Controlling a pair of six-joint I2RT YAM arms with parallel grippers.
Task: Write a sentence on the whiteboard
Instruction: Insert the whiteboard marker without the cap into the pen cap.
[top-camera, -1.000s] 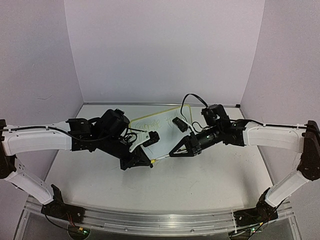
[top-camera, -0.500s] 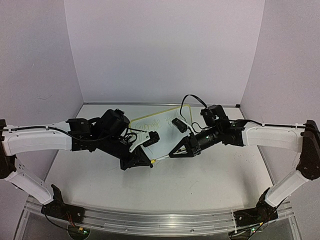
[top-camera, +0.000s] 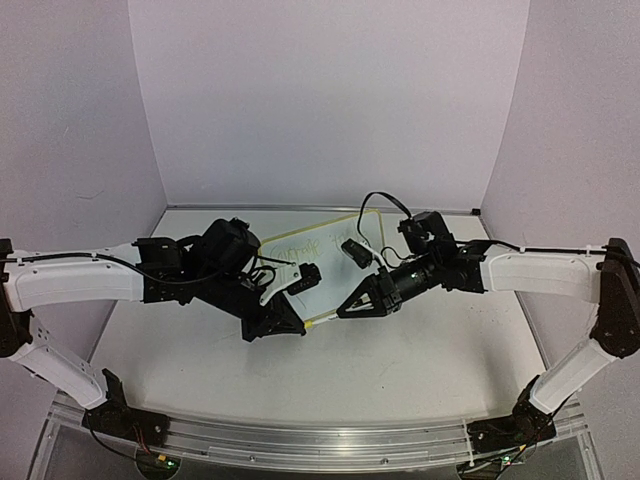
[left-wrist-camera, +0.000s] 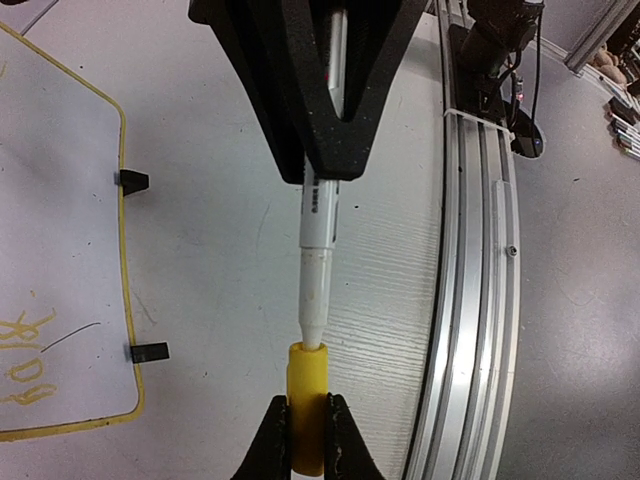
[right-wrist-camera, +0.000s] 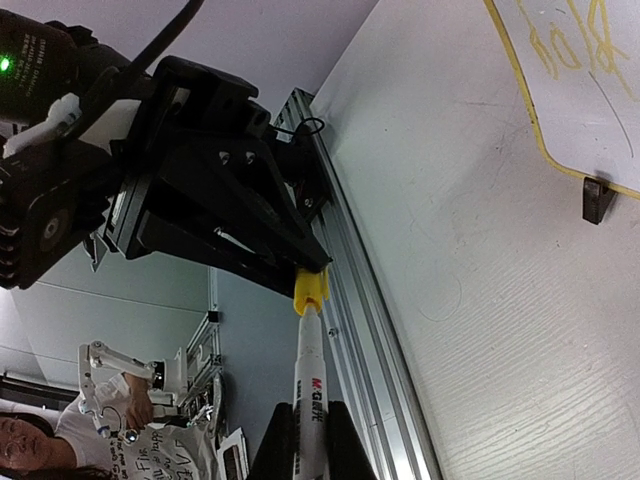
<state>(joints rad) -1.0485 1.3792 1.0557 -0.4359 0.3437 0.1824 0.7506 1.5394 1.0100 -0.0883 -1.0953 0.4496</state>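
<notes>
The whiteboard (top-camera: 318, 243), yellow-framed, lies flat at the table's back centre, partly hidden by both arms. Its two black clip feet (top-camera: 357, 250) sit on the near edge. The sentence (top-camera: 303, 247) is faint yellow-green writing on it, also in the left wrist view (left-wrist-camera: 22, 350) and the right wrist view (right-wrist-camera: 577, 45). My right gripper (top-camera: 345, 310) is shut on a white marker (right-wrist-camera: 311, 375). My left gripper (top-camera: 298, 328) is shut on the marker's yellow cap (left-wrist-camera: 307, 385). The marker's tip sits in the cap's mouth, above the table in front of the board.
An aluminium rail (top-camera: 320, 440) runs along the table's near edge and shows in the left wrist view (left-wrist-camera: 470, 300). Purple-white walls close the back and both sides. The whiteboard's corner (right-wrist-camera: 585, 100) and one clip foot (right-wrist-camera: 597, 198) lie to the right of the marker.
My right gripper has edged left with the marker, bringing its tip into the cap. The left gripper has barely moved.
</notes>
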